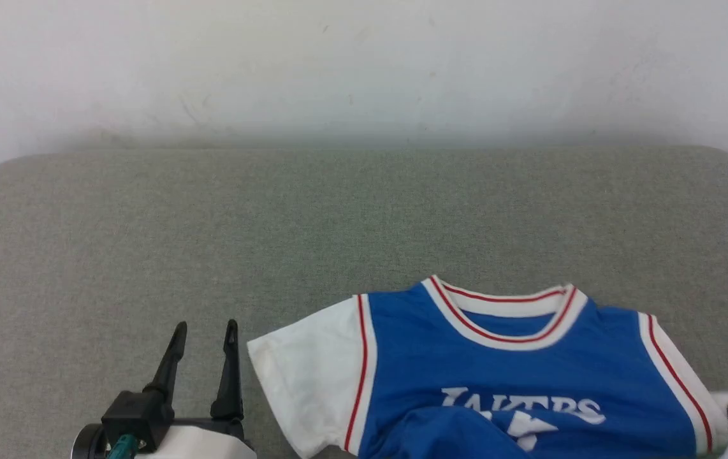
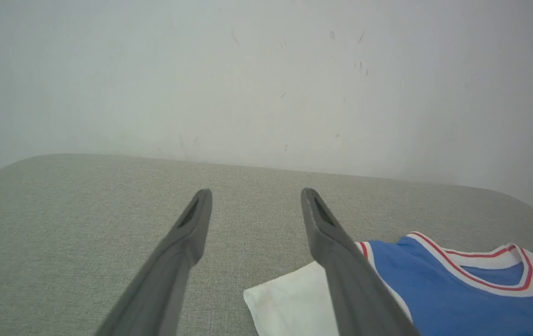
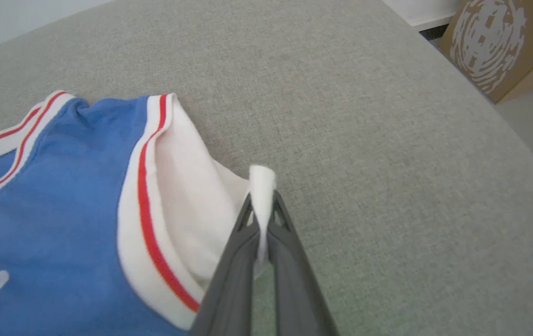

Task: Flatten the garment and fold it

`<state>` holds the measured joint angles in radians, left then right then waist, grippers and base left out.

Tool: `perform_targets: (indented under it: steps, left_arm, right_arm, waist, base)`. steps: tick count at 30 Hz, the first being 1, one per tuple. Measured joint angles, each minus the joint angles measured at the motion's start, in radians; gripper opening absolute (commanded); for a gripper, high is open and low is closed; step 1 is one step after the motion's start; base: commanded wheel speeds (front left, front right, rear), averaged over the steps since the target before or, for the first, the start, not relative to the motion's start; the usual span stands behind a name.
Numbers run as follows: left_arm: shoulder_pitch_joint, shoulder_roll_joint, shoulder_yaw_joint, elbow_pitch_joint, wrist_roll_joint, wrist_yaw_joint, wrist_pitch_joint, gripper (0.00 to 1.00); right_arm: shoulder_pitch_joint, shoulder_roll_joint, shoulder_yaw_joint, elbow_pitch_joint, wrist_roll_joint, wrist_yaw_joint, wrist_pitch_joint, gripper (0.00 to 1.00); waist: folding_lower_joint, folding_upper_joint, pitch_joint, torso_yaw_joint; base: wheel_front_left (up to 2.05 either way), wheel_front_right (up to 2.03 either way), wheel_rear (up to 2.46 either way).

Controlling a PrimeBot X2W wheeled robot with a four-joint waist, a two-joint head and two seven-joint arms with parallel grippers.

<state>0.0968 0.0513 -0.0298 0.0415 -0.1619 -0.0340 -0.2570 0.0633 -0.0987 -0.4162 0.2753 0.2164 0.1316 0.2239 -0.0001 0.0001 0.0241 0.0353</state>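
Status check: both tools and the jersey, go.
Left tool open, empty, beside jersey. Right tool shut on its white sleeve. Collar end flat, lower front bunched. Nothing in the way.

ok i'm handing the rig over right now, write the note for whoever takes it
jersey: face up on the grey surface, near the robot, collar pointing away.
left gripper: open, holding nothing, just beside the left-side sleeve.
right gripper: shut on the edge of the right-side sleeve; white cloth pokes past its fingertips.
Done: chest and left-side sleeve lie fairly flat.
Left: blue cloth is bunched over the lettering, so smooth that out, spread the right-side sleeve, then fold. No fold looks made yet.
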Motion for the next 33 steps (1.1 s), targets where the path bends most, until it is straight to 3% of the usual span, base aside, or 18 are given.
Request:
perform_targets:
  steps: [2, 3, 4, 5, 12, 18, 23, 33]
  left_arm:
    - [0.001, 0.0, 0.001, 0.01, 0.0, 0.0, 0.0, 1.0]
    - [0.003, 0.0, 0.002, 0.013, 0.0, 0.0, 0.0, 1.0]
    - [0.005, 0.0, 0.005, 0.019, 0.0, 0.0, 0.0, 1.0]
    - [0.006, 0.001, 0.006, 0.026, 0.0, 0.0, 0.0, 1.0]
    - [0.019, 0.008, 0.009, 0.071, 0.0, 0.0, 0.002, 1.0]
    - [0.013, 0.026, 0.004, 0.091, -0.011, -0.009, 0.071, 1.0]
    - [-0.044, 0.044, -0.026, 0.131, -0.022, -0.034, 0.18, 1.0]
    - [-0.275, 0.102, -0.133, 0.33, -0.069, -0.081, 0.523, 1.0]
  right_arm:
    - [0.031, 0.034, -0.052, 0.0, -0.032, 0.0, -0.02, 0.0]
    - [0.044, 0.04, -0.063, 0.002, -0.044, 0.0, -0.025, 0.11]
    - [0.052, 0.043, -0.067, 0.007, -0.044, 0.0, -0.032, 0.42]
    - [0.056, 0.044, -0.062, 0.008, -0.045, 0.0, -0.046, 1.0]
    - [0.056, 0.045, 0.016, -0.047, -0.039, 0.0, -0.228, 1.0]
    - [0.067, 0.046, 0.171, -0.183, -0.048, 0.0, -0.257, 1.0]
    - [0.106, 0.046, 0.268, -0.275, -0.048, 0.0, -0.243, 1.0]
    - [0.146, 0.047, 0.456, -0.437, -0.055, 0.0, -0.184, 1.0]
  waist:
    - [0.0, 0.0, -0.006, 0.0]
    - [0.0, 0.0, -0.009, 0.0]
    - [0.0, 0.0, -0.011, 0.0]
    - [0.0, 0.0, -0.014, -0.001]
    - [0.0, 0.0, -0.041, -0.003]
    - [0.0, 0.0, -0.059, -0.004]
    - [-0.0001, 0.0, -0.057, -0.008]
    - [0.0001, 0.0, -0.007, -0.043]
  base:
    - [0.0, 0.0, 0.0]
    - [0.0, 0.0, 0.0]
    - [0.0, 0.0, 0.0]
    - [0.0, 0.0, 0.0]
    - [0.0, 0.0, 0.0]
    - [0.0, 0.0, 0.0]
    - [0.0, 0.0, 0.0]
    - [0.0, 0.0, 0.0]
